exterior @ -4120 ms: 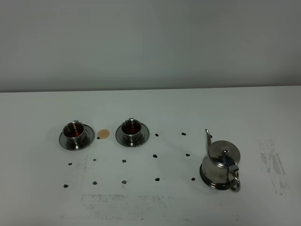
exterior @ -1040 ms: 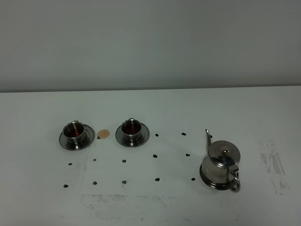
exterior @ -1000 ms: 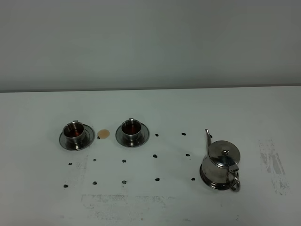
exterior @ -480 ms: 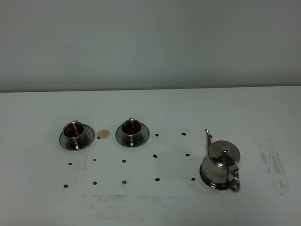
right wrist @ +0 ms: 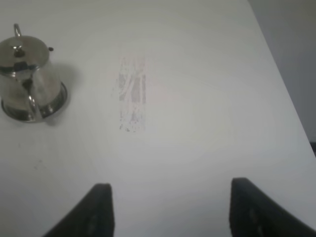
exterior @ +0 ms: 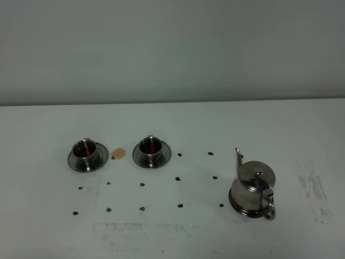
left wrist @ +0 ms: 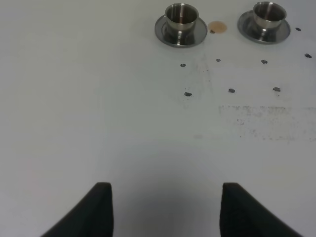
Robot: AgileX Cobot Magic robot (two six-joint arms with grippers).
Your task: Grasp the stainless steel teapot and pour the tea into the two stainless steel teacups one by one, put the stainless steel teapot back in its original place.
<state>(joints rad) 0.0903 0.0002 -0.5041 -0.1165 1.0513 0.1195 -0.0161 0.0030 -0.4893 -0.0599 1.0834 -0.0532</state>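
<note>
White table (exterior: 172, 118) scuffed and dotted with black marks, plain grey-white wall (exterior: 172, 48) behind, soft even light

high camera looks down from the front across the table (exterior: 178, 237), teapot (exterior: 252, 189) right, both cups left of it. left wrist camera hangs well back from the cups (left wrist: 180, 18), facing them, a view shared with the high camera. right wrist camera sits off to the near right of the teapot (right wrist: 27, 71), also shared.
</note>
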